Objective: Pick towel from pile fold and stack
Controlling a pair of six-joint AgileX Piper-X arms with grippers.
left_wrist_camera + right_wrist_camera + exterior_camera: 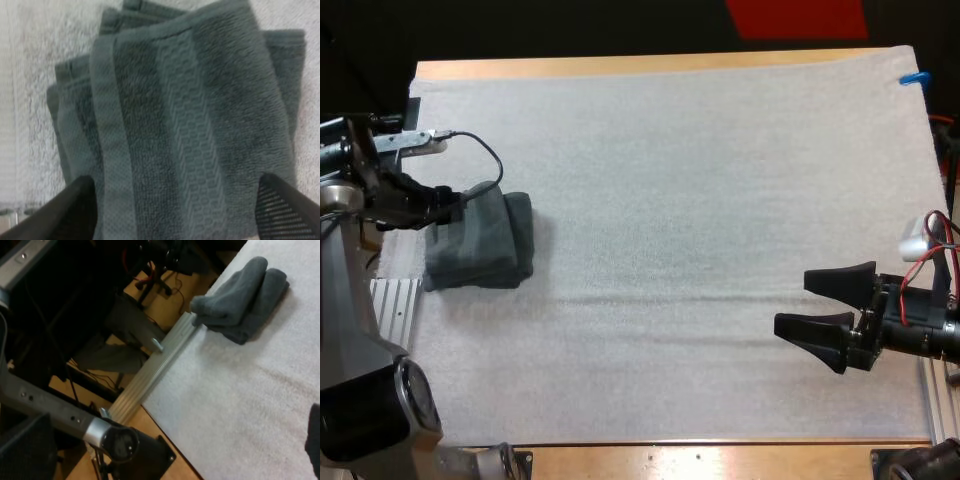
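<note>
A folded stack of dark grey-green towels (480,240) lies on the white mat (680,200) near its left edge. My left gripper (448,208) is at the stack's left side. In the left wrist view the towel stack (190,115) lies just below the left gripper (176,179), whose black fingers (75,205) stand wide apart at either side of it, open. My right gripper (792,302) hovers open over bare mat at the right, far from the towels. In the right wrist view the stack (245,295) sits at the mat's left edge.
An aluminium rail (395,305) runs along the mat's left edge beside the stack, and it also shows as the rail (150,375) in the right wrist view. My left arm's base (370,400) stands at the near left corner. Bare mat stretches between the two grippers.
</note>
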